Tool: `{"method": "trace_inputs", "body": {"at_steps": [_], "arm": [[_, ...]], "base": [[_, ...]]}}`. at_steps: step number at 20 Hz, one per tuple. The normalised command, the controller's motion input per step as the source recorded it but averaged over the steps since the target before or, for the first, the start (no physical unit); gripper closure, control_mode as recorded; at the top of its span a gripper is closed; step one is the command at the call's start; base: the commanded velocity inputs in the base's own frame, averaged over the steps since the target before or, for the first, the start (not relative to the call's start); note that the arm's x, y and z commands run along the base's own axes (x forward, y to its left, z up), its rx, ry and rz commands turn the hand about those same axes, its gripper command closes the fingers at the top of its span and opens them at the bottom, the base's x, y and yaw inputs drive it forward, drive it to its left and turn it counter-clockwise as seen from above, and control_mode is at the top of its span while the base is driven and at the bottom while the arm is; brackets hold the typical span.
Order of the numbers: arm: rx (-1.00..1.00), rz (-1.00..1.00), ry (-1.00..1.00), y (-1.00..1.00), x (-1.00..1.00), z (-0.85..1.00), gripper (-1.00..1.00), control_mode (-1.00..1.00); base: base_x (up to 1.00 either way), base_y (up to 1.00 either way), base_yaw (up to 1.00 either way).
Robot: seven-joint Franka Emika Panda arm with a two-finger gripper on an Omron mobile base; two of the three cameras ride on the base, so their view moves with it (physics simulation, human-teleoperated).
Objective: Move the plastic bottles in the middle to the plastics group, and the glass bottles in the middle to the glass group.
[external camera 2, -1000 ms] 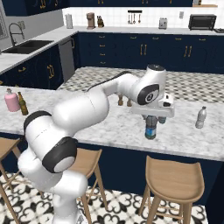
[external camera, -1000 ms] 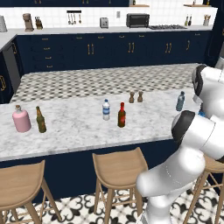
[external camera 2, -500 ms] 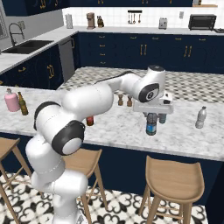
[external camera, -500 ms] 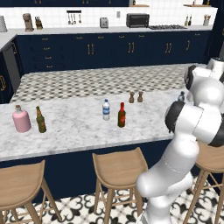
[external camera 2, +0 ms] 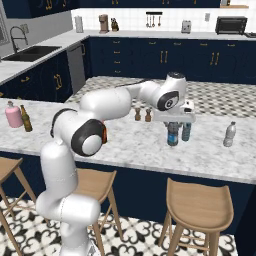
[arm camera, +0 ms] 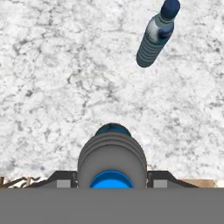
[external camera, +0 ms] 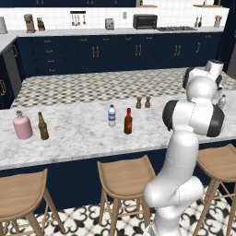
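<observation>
My gripper (external camera 2: 172, 131) is shut on the dark blue-tinted plastic bottle (external camera 2: 172, 137), holding it upright at the counter's right part. In the hand view its blue cap and ribbed body (arm camera: 111, 157) sit between my gripper's (arm camera: 111, 183) two fingers. Close beside it stands the small teal-blue bottle (external camera 2: 186, 131) (arm camera: 156, 37), and the clear greyish bottle (external camera 2: 229, 134) is farther right. Mid-counter stand the clear water bottle (external camera: 111, 115) and the red-brown glass bottle (external camera: 128, 121). At the left end are the pink flask (external camera: 22, 126) and the olive-green bottle (external camera: 43, 126).
Two small brown shakers (external camera: 143, 102) stand behind the middle bottles. Wooden stools (external camera: 124, 177) line the near side of the marble counter (external camera: 78, 133). My own arm (external camera: 193, 115) blocks the counter's right end in the left base view.
The arm's elbow and upper links have swung upright over the counter's right end. The gripper stays shut on the dark blue bottle and has carried it away from the counter's near edge.
</observation>
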Motion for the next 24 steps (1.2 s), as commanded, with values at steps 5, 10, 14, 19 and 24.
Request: {"method": "trace_inputs", "body": {"at_steps": [5, 10, 14, 19, 24], "arm": [[0.00, 0.00, 0.00, -0.25, 0.19, -0.04, 1.00, -1.00], [0.00, 0.00, 0.00, -0.28, 0.00, -0.14, 1.00, -1.00], [0.00, 0.00, 0.00, -0.28, 0.02, -0.18, 1.00, -1.00], [0.00, 0.00, 0.00, -0.21, 0.09, -0.26, 1.00, -1.00], [0.00, 0.00, 0.00, -0.09, 0.23, -0.14, 1.00, -1.00]], "base": [[0.00, 0.00, 0.00], [0.00, 0.00, 0.00], [0.00, 0.00, 0.00], [0.00, 0.00, 0.00], [0.00, 0.00, 0.00]]}}
